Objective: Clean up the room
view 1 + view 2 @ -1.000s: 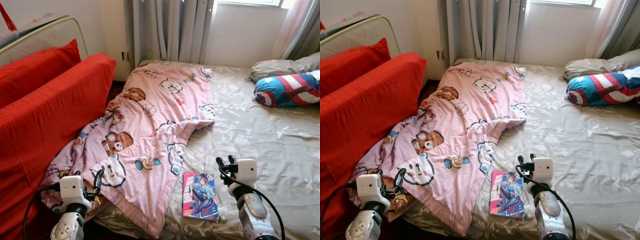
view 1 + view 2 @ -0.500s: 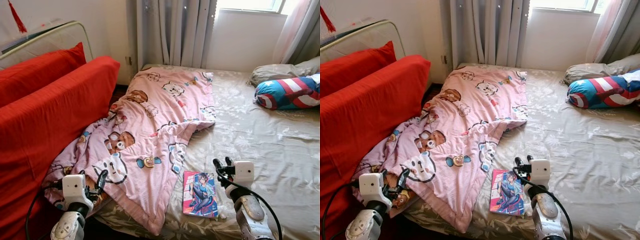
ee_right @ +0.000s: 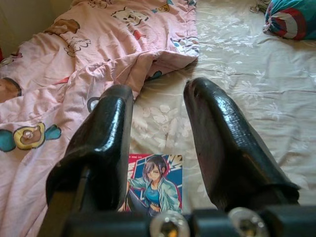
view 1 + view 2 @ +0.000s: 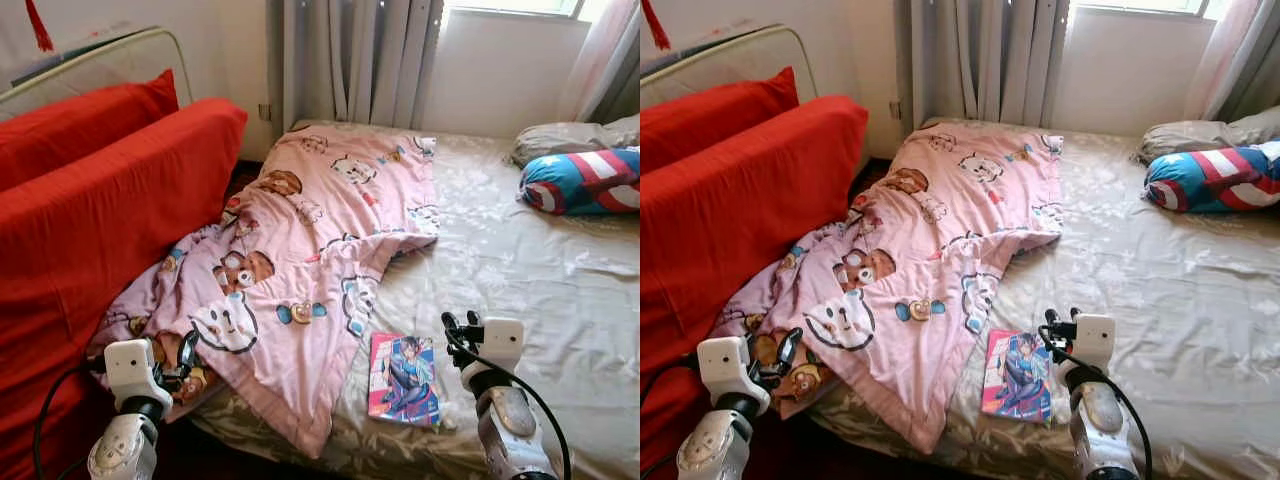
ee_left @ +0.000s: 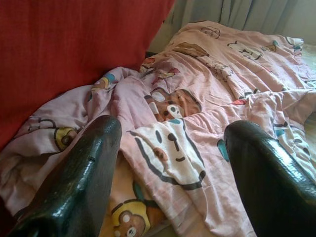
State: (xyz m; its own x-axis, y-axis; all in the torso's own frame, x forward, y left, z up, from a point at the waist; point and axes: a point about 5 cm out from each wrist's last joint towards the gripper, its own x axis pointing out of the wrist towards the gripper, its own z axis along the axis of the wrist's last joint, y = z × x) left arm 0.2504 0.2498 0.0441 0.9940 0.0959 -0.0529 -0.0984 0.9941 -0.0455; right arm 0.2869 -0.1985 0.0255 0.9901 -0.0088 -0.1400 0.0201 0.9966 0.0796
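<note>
A pink cartoon-print blanket (image 4: 310, 240) lies rumpled across the left half of the bed, one corner hanging over the near edge. A comic book (image 4: 403, 378) with a drawn figure on its cover lies flat on the beige sheet (image 4: 540, 270) beside the blanket's edge. My right gripper (image 4: 458, 322) hovers open just right of the book, and the book's cover (image 3: 154, 182) shows between and below its fingers (image 3: 101, 143). My left gripper (image 4: 186, 352) is open, low at the bed's near left corner, over the blanket (image 5: 197, 98).
A red sofa or cushion stack (image 4: 90, 200) stands close against the bed's left side. A star-and-stripe pillow (image 4: 580, 180) and a grey pillow (image 4: 560, 138) lie at the far right. Curtains (image 4: 360, 60) and a window wall close the far end.
The camera has shifted slightly, so the whole scene sits a little differently. Both grippers stay in about the same place over the bed's near edge; nothing was grasped.
</note>
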